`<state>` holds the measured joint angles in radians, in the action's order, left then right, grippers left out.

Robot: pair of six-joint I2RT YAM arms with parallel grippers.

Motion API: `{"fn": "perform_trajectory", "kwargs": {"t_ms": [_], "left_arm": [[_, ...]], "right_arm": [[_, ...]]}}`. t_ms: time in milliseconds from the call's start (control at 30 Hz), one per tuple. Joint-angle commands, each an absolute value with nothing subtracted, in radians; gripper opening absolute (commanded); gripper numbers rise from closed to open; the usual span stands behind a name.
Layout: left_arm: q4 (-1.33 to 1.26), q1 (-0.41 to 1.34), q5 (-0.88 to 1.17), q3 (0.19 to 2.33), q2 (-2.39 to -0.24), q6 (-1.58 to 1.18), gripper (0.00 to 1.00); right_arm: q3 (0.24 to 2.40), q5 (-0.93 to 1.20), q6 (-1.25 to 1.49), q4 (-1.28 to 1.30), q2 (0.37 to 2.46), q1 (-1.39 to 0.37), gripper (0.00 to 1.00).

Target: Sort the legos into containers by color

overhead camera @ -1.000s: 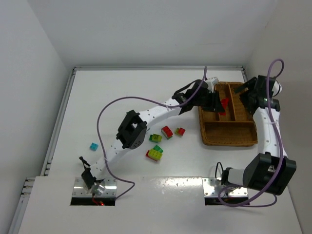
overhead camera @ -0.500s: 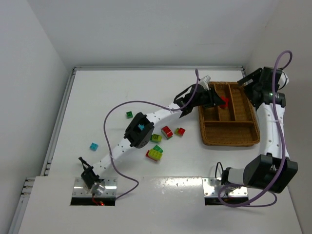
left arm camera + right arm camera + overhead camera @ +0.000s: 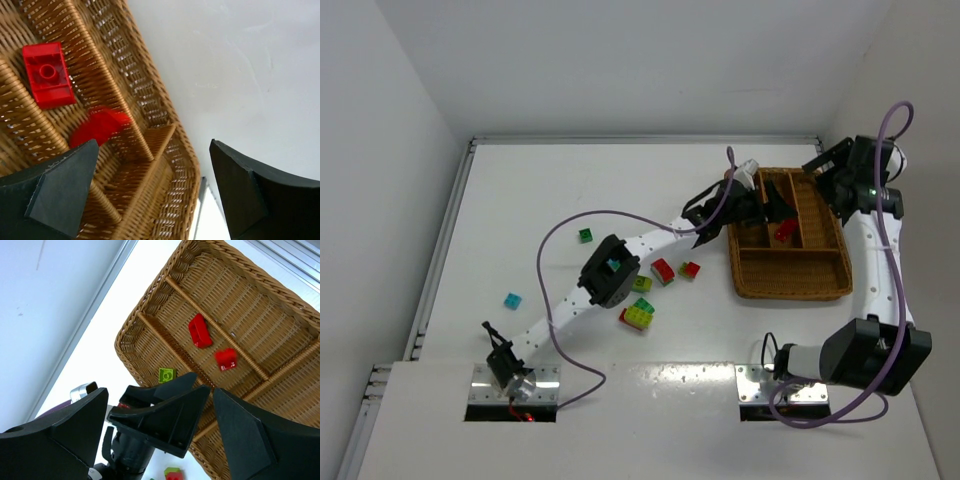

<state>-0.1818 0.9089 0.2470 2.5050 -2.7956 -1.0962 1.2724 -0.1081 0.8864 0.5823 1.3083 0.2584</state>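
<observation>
My left gripper (image 3: 772,210) hangs open over the brown wicker tray (image 3: 790,292), with nothing between its fingers (image 3: 65,190). Below it, one red lego (image 3: 48,75) lies in the middle long container, and a second red lego (image 3: 100,127) shows blurred against the divider. In the right wrist view both red legos (image 3: 200,331) (image 3: 226,359) are in that container and a yellow-green lego (image 3: 167,375) sits in the neighbouring one. My right gripper (image 3: 825,178) is open and empty above the tray's far right side. Several legos (image 3: 663,271) lie on the table left of the tray.
Loose on the white table are a green brick (image 3: 585,235), a cyan brick (image 3: 512,300) and a mixed stack (image 3: 638,316). The left arm's purple cable (image 3: 550,240) loops over the table. Both grippers hover close together over the tray. White walls close in the back and sides.
My left gripper has opened and let go of the red lego, which has dropped into the tray's middle container. The right arm has barely moved.
</observation>
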Motion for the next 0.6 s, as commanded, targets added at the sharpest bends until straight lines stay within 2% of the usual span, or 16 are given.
{"fn": "perform_trajectory", "kwargs": {"t_ms": [0, 100, 167, 233, 300, 333, 467, 533, 567], "left_arm": [[-0.187, 0.913, 0.267, 2.507, -2.691, -1.026, 1.00], [-0.060, 0.913, 0.278, 2.369, -2.521, -0.890, 1.00], [0.114, 0.913, 0.223, 2.240, -2.423, -0.766, 1.00], [0.315, 0.913, 0.155, 2.159, -2.266, -0.648, 1.00], [0.386, 0.900, 0.019, 1.960, -2.136, -0.629, 1.00], [0.438, 0.866, -0.015, 1.819, -2.002, -0.629, 1.00], [0.596, 0.727, -0.219, 1.530, -1.742, -0.702, 1.00], [0.673, 0.636, -0.244, 1.442, -1.581, -0.732, 1.00], [0.742, 0.535, -0.244, 1.360, -1.531, -0.759, 1.00]], "right_arm": [[1.322, -0.114, 0.876, 0.575, 1.305, 0.256, 0.86], [1.345, -0.077, 0.848, 0.545, 1.296, 0.256, 0.86], [1.358, -0.045, 0.833, 0.534, 1.296, 0.256, 0.86], [1.390, 0.017, 0.802, 0.534, 1.296, 0.256, 0.86], [1.420, 0.110, 0.782, 0.534, 1.324, 0.265, 0.86], [1.430, 0.132, 0.772, 0.543, 1.357, 0.265, 0.86], [1.421, 0.172, 0.743, 0.543, 1.417, 0.209, 0.86], [1.420, 0.157, 0.712, 0.558, 1.440, 0.136, 0.86], [1.420, 0.129, 0.701, 0.567, 1.451, 0.103, 0.86]]}}
